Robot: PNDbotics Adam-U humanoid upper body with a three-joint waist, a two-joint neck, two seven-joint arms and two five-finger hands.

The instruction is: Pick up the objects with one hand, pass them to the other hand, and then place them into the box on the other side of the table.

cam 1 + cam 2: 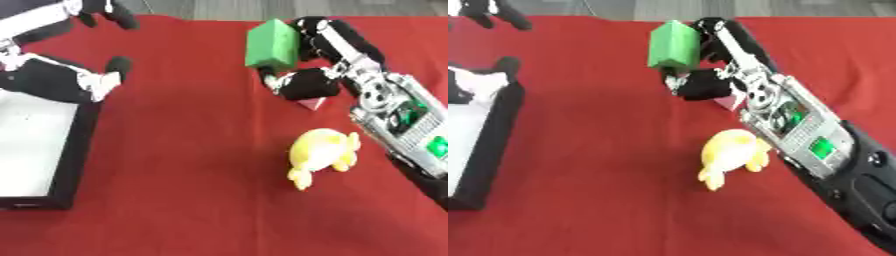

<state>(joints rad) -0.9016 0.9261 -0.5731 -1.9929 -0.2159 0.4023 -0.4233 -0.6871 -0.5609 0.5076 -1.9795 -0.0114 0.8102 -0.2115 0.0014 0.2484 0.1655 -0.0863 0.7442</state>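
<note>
Nearest to me in the left eye view is the near corner of the shallow black box with a white floor [83,145], sitting at the left edge of the red cloth-covered table [175,190]. Just right of centre lies a soft yellow toy of rounded shape [322,156], resting on the cloth with nothing touching it. Beyond it I see my right hand [306,75], coming in from the right on its silver and black forearm, with fingers and thumb curled round a green rectangular block [271,44]; the block is tilted and appears lifted off the cloth. A small pinkish-red piece [311,103] peeks out just under that hand; I cannot make out what it is. At the upper left my left hand [101,75] hovers over the far end of the box, fingers relaxed and spread, holding nothing.

From the right eye view, the same right hand [710,82] clasps the green block [672,45] from its right side, well apart from the box [496,130] across the table. The yellow toy [730,156] lies just beside the forearm, and I cannot tell whether they touch. Of the left hand [502,67] only dark fingertips show at the left edge above the box.
</note>
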